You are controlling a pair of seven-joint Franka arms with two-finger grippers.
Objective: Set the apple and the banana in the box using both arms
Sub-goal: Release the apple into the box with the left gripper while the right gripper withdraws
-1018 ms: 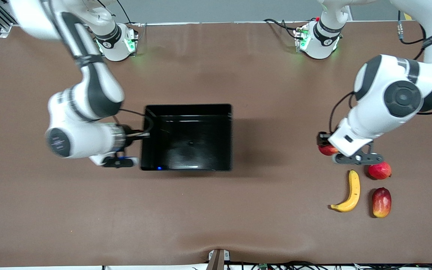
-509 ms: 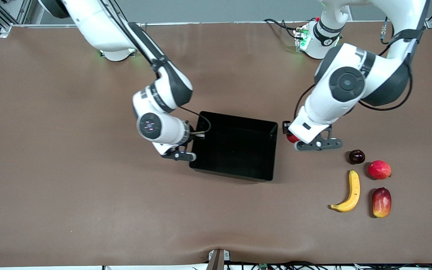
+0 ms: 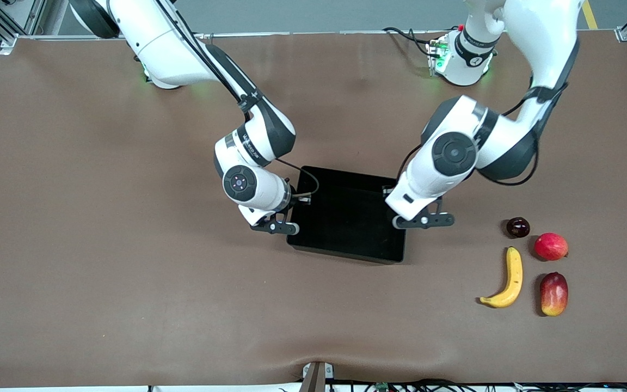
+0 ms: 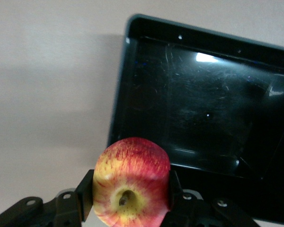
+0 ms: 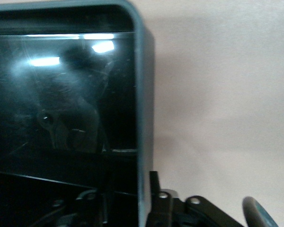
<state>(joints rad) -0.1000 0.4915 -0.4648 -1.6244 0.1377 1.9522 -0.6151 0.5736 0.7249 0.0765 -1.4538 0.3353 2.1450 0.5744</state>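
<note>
The black box lies mid-table, a little skewed. My right gripper is opening at the box's wall at the right arm's end; in the right wrist view its fingers straddle the rim of the box. My left gripper is shut on the apple, red with yellow streaks, and holds it over the box's wall at the left arm's end. The apple is hidden under the wrist in the front view. The yellow banana lies on the table toward the left arm's end, nearer the camera than the box.
Beside the banana lie a small dark round fruit, a pinkish-red round fruit and a red-yellow mango-like fruit. The brown mat covers the table.
My right gripper has dragged the box toward the left arm's end and turned it slightly. My left gripper has carried the apple from the fruit cluster to the box's edge.
</note>
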